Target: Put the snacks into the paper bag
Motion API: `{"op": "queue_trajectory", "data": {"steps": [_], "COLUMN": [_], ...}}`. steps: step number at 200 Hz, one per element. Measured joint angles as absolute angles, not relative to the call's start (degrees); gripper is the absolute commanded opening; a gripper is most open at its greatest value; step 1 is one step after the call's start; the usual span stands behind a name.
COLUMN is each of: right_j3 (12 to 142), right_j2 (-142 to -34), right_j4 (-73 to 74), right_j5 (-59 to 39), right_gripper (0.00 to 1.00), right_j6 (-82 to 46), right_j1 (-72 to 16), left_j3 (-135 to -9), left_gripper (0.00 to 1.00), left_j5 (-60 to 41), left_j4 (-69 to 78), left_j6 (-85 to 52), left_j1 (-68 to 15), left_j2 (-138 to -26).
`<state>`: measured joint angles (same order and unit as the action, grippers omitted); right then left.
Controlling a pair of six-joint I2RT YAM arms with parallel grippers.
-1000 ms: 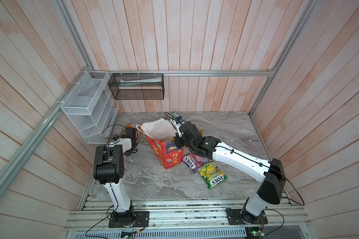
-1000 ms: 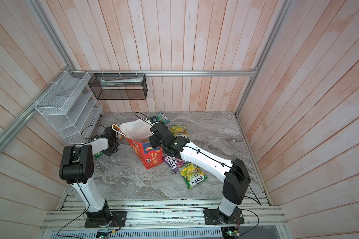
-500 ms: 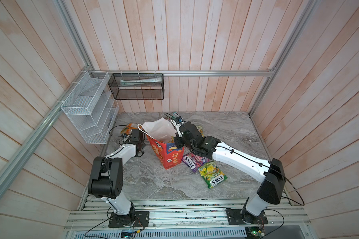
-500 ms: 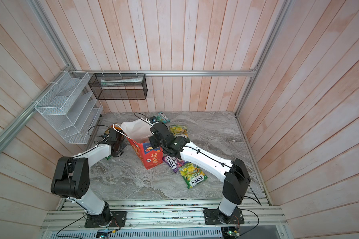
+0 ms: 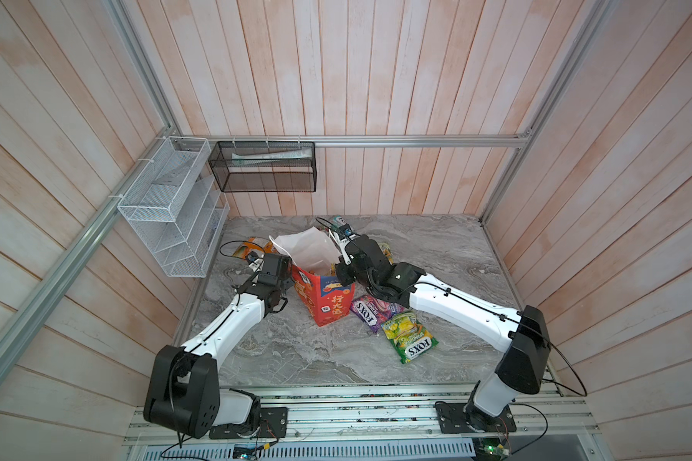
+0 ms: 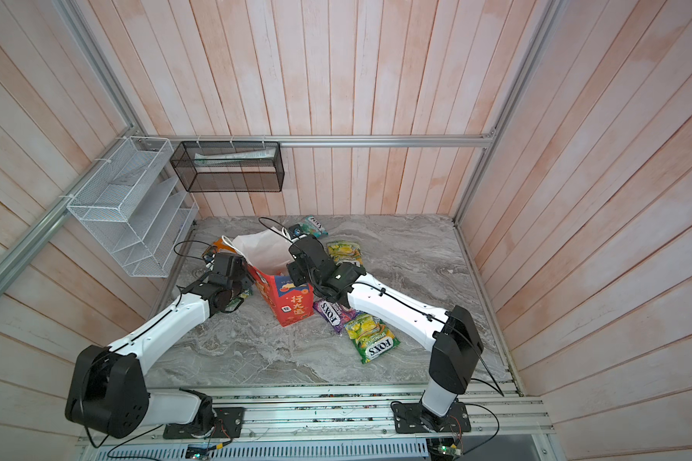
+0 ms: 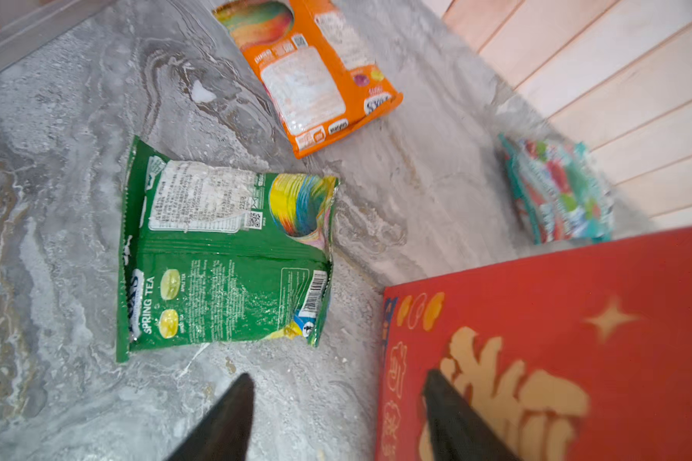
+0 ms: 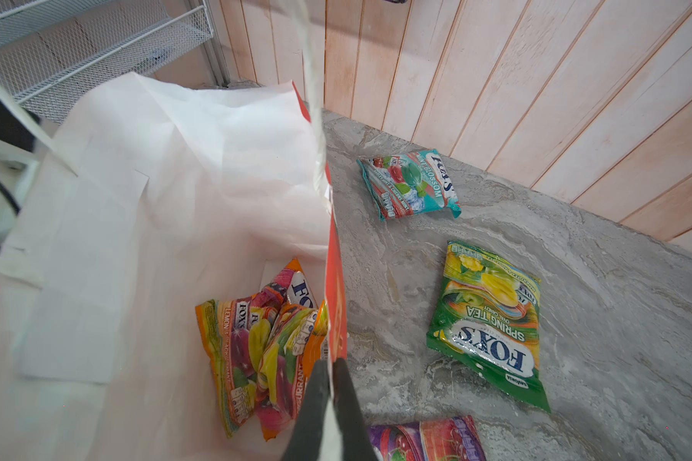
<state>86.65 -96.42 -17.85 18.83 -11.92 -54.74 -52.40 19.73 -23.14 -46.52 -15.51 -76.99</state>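
At bag point(image 8: 333, 255) rim, R hand point(image 8: 331, 365) pinches edge; L hand point(image 7: 338, 379) spread.

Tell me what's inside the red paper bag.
At the bottom of the paper bag lie about three orange candy pouches, overlapping. Anything beneath them, and the corner behind the right gripper pinching the rim, is hidden.

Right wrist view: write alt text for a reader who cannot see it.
The right claw pinches the rim of the open red paper bag, whose white inside holds orange snack pouches at the bottom. Outside it, on the grey marble table, lie a teal pouch, a green Spring Tea pouch and part of a purple pouch.
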Motion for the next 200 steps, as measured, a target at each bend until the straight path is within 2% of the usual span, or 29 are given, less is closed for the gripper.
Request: {"op": "queue_trajectory", "data": {"steps": [25, 53, 80, 200], "right_j3": [86.7, 86.7, 86.7, 86.7], "right_j2": [-96.4, -96.4, -96.4, -96.4], "right_j4": [-17.9, -17.8, -17.9, -17.9], "right_j5": [19.0, 19.1, 19.2, 19.2], "right_gripper": [0.00, 0.00, 0.00, 0.00], "right_j6": [-11.9, -11.9, -11.9, -11.9], "right_j1": [-54.8, -54.9, -54.9, -55.1], "left_j3": [-51.8, -49.9, -48.0, -50.1], "left_gripper": [1.00, 1.00, 1.00, 1.00], "left_j5": [23.0, 22.3, 19.7, 15.4], "left_j4": [-23.4, -22.9, -20.8, -19.1], "left_j6": [-43.4, -40.4, -38.3, -35.1], "left_j1": [-15.0, -12.0, -7.7, -3.4], "left_j2": [-74.6, -75.5, -78.3, -93.5]}}
